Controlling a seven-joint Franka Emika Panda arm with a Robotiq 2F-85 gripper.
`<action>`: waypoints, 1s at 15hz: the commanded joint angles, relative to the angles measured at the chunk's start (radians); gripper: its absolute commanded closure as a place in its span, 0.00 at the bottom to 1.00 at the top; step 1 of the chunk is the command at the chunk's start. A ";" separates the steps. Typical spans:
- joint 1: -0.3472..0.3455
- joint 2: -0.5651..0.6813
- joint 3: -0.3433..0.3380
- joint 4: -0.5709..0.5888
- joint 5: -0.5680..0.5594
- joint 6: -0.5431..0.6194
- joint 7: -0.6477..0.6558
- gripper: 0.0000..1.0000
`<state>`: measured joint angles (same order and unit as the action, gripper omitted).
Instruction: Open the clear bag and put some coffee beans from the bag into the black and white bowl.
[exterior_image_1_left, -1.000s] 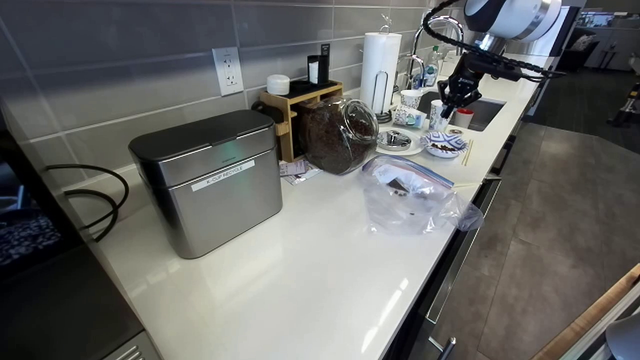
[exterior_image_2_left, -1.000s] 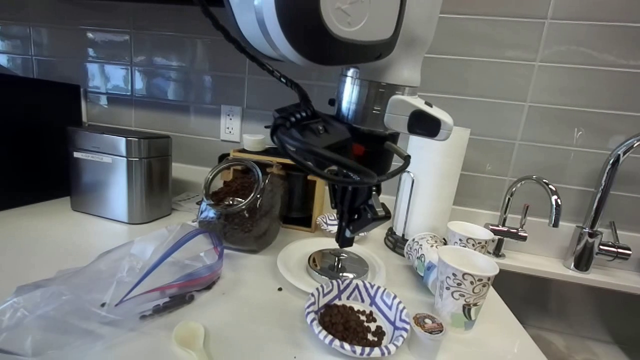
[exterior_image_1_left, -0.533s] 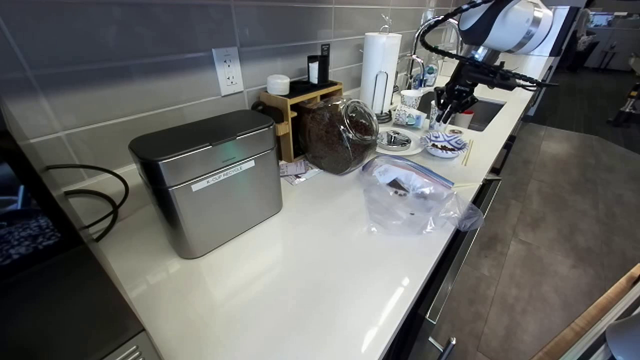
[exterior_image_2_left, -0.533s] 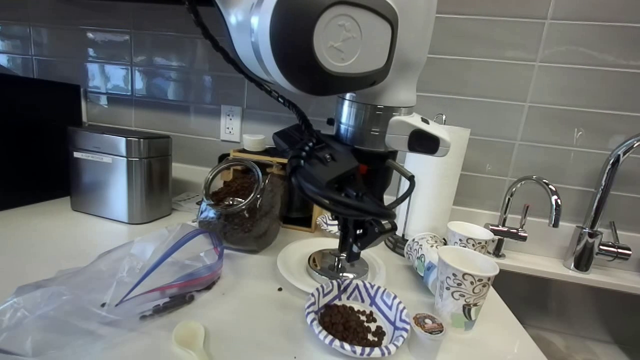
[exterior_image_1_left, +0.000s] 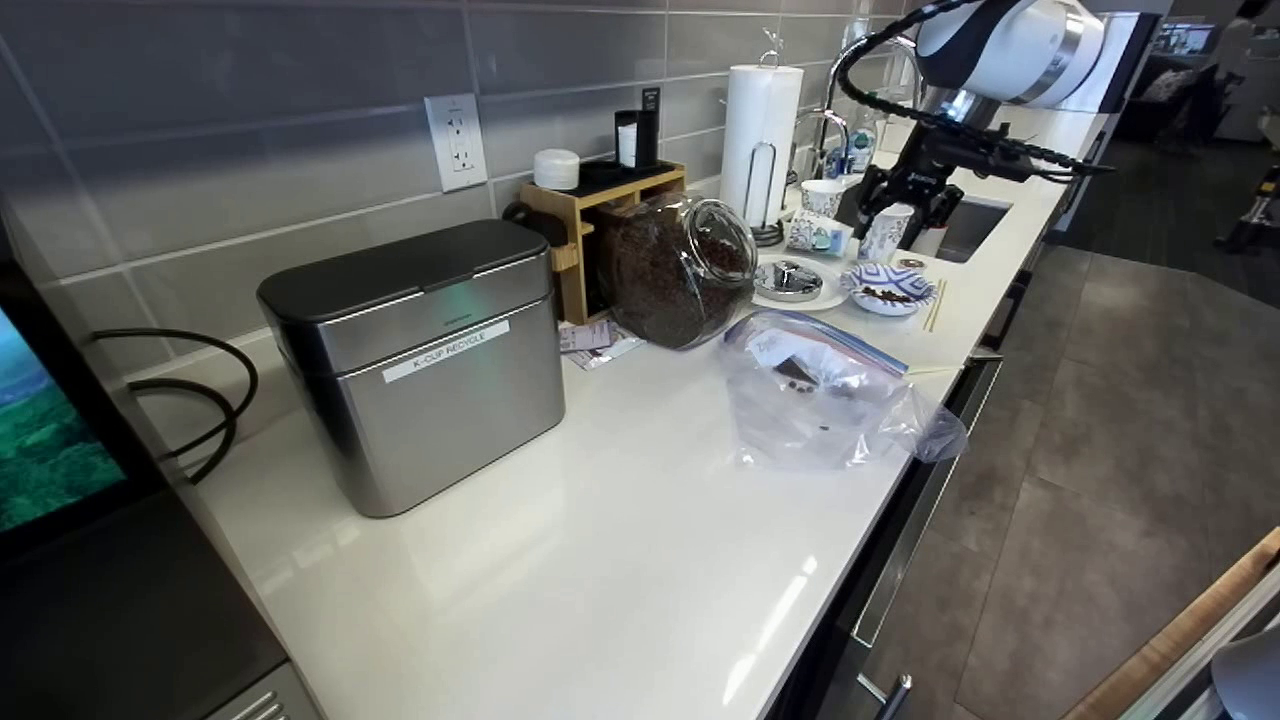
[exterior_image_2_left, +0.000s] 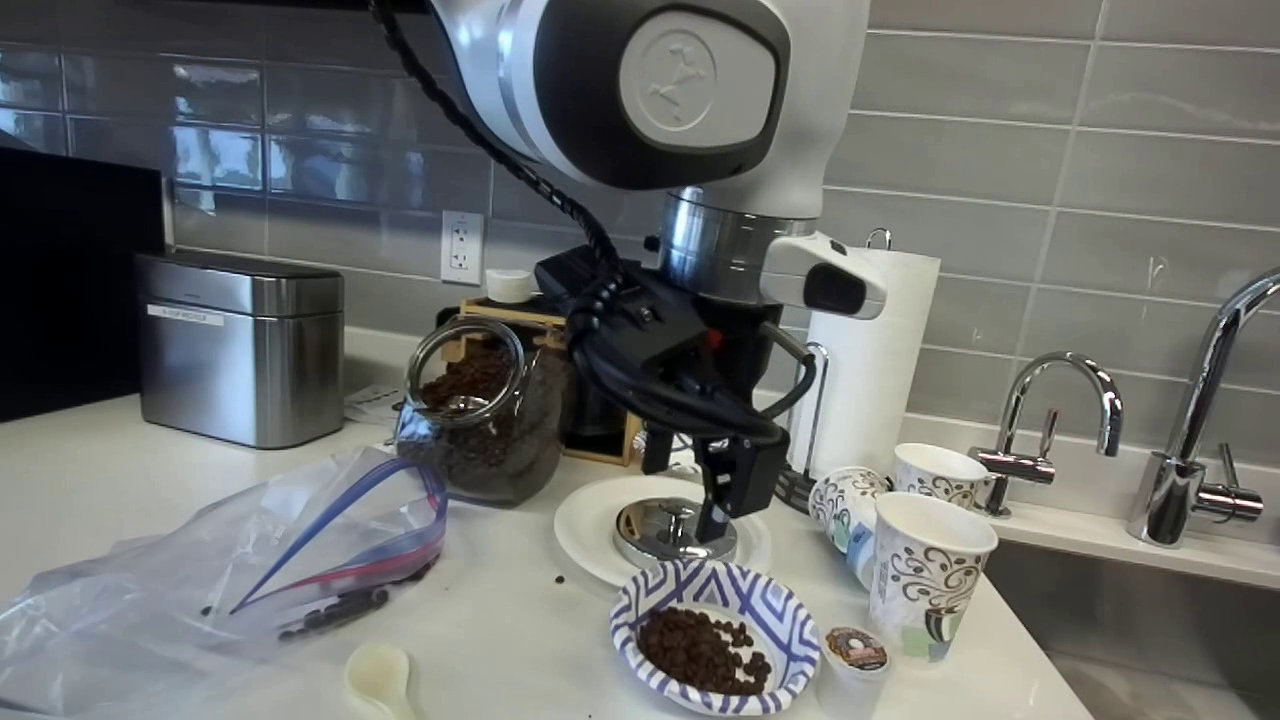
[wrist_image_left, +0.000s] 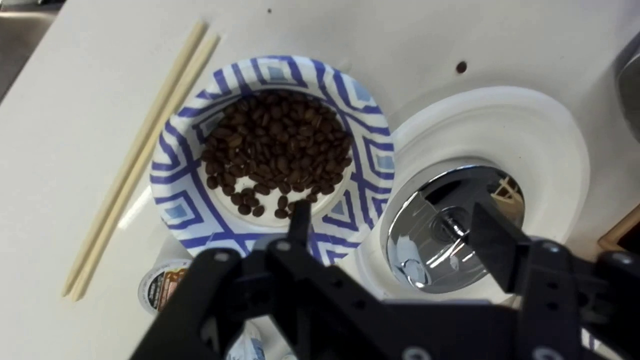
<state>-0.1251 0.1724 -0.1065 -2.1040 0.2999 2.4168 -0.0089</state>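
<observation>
The tool (wrist_image_left: 389, 207) is suspended above the bench (exterior_image_1_left: 600, 560), its fingers spread wide and nothing gripped between them. In the wrist view, the blue-and-white paper bowl (wrist_image_left: 372, 150) and the knobbed chrome lid (wrist_image_left: 440, 235) are partly covered by its fingertips. Coffee beans (wrist_image_left: 285, 145) are gathered in the bowl, beside which chopsticks (wrist_image_left: 141, 145) are laid. The lid is carried by a white plate (wrist_image_left: 545, 150). In both exterior views, the clear zip-top bag (exterior_image_1_left: 800, 425) is shown on the bench near the glass jar (exterior_image_1_left: 660, 275), dark bits (exterior_image_1_left: 797, 372) being visible through it.
</observation>
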 joint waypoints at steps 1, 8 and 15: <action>-0.013 -0.053 0.029 -0.001 0.082 -0.184 -0.043 0.00; 0.027 -0.060 0.050 0.068 0.182 -0.569 0.080 0.34; 0.083 -0.015 0.081 0.051 0.223 -0.547 0.310 0.89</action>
<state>-0.0650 0.1287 -0.0333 -2.0452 0.4931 1.8360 0.2262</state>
